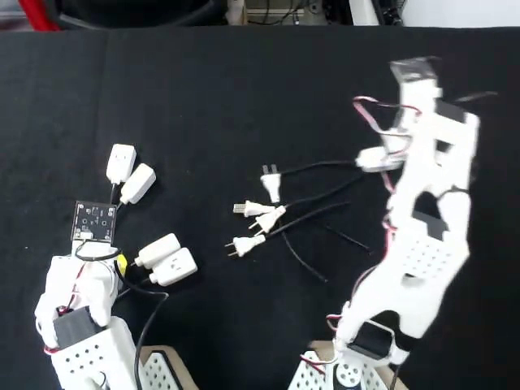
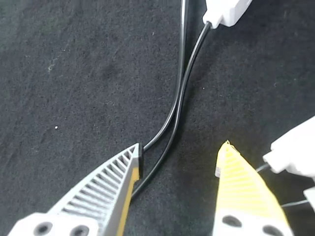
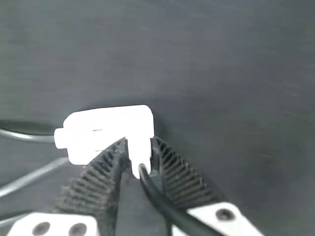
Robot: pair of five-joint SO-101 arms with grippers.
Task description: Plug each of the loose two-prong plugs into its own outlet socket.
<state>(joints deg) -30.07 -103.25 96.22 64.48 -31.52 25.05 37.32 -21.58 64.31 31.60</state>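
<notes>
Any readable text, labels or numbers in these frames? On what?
No text can be read.
Tiny white marks on the black board near the sockets: too small to read.
The sockets, the plugs and the white block in the right gripper: no print visible.

The high view looks down over the whole tabletop (image 1: 203,89); the wrist views sit close behind the left hand (image 2: 182,145) and right hand (image 3: 139,142), sharing it.
</notes>
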